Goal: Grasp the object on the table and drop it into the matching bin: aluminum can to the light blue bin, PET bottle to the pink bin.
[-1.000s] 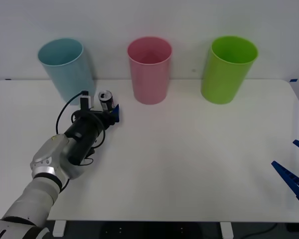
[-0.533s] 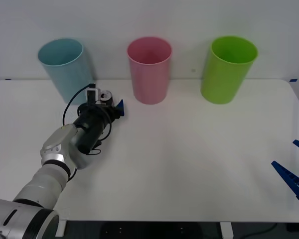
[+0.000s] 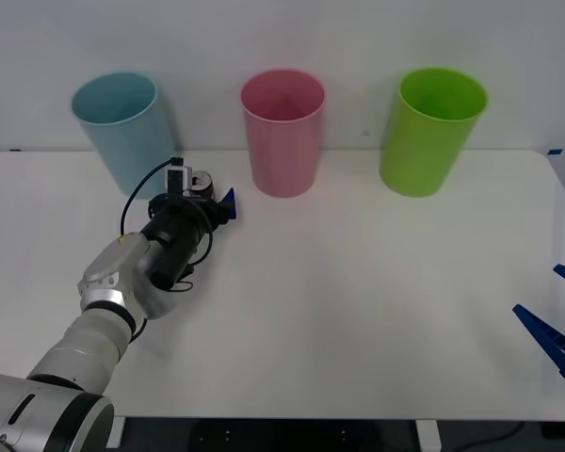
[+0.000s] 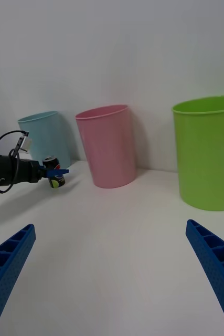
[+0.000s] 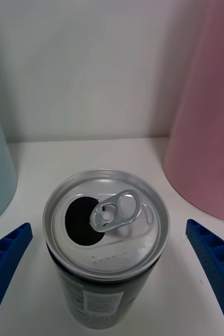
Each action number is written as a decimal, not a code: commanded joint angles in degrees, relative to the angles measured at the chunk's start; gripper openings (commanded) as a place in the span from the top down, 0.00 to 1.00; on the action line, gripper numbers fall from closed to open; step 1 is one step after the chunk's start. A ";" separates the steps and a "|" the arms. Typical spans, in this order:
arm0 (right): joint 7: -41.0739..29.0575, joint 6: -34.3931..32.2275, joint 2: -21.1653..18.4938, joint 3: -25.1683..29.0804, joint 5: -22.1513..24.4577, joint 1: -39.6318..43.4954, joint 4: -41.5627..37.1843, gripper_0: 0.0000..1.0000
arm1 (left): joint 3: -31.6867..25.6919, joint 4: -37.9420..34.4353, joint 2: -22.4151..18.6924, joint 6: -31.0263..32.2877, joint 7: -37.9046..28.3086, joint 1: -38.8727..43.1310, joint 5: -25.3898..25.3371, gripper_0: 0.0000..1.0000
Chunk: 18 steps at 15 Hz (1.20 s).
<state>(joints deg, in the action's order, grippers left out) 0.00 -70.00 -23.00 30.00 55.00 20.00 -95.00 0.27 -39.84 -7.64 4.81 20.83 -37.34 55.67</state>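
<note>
The small black aluminum can [image 3: 203, 183] with a silver pull-tab top stands upright on the white table [image 3: 358, 282], between the light blue bin [image 3: 122, 127] and the pink bin [image 3: 282, 132]. My left gripper [image 3: 211, 196] is open with the can [image 5: 106, 231] between its blue fingers [image 5: 7, 252], one on each side and neither touching it. From the right wrist view the can [image 4: 54, 177] and the left gripper [image 4: 51, 170] stand in front of the light blue bin [image 4: 43, 136]. My right gripper [image 3: 549, 303] hangs open and idle at the table's right edge.
A lime green bin [image 3: 431, 132] stands at the back right, in a row with the pink bin [image 4: 106, 147] and the blue one along the wall. Open tabletop stretches across the middle and front.
Over the last second my left arm reached forward, bringing its open fingers around the can. In the last half second it barely moved. The can and the right arm stayed put.
</note>
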 commanded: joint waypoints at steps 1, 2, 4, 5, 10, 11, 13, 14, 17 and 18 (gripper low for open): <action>0.00 0.00 0.00 0.00 0.00 0.00 0.00 0.00 | 0.00 -0.07 -0.01 -0.06 0.00 0.08 0.32 0.91; 0.00 0.00 0.00 0.00 0.00 0.00 0.00 0.00 | 0.00 -0.07 -0.01 -0.06 0.00 0.08 0.41 0.98; 0.00 0.00 0.00 0.00 0.00 0.00 0.00 0.00 | 0.00 0.02 -0.01 -0.06 0.00 0.08 0.41 1.00; 0.00 0.00 0.00 0.00 0.00 0.00 0.00 0.00 | 0.00 0.02 -0.01 -0.15 -0.09 0.08 0.41 1.00; 0.00 0.00 0.00 0.00 0.00 0.00 0.00 0.00 | 0.70 -0.07 0.17 -0.06 -0.26 -0.01 0.32 1.00; 0.00 0.00 0.00 0.00 0.00 0.00 0.00 0.00 | 0.97 -0.15 0.17 -0.15 -0.26 -0.01 0.14 1.00; 0.00 0.00 0.00 0.00 0.00 0.00 0.00 0.00 | 1.14 -0.33 0.17 -0.06 -0.35 0.08 -0.38 1.00; 0.00 0.00 0.00 0.00 0.00 0.00 0.00 0.00 | 1.14 -0.42 0.08 -0.06 -0.35 0.16 -0.65 1.00; 0.00 0.00 0.00 0.00 0.00 0.00 0.00 0.00 | 1.14 -5.96 -0.62 0.20 -0.79 3.77 -1.44 1.00; 0.00 0.00 0.00 0.00 0.00 0.00 0.00 0.00 | 1.14 -8.50 -0.80 0.20 -1.05 5.26 -1.70 1.00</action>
<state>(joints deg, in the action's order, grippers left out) 0.00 -70.00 -23.00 30.00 55.00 20.00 -95.00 1.40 -46.42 -8.29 4.97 19.98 -33.21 54.19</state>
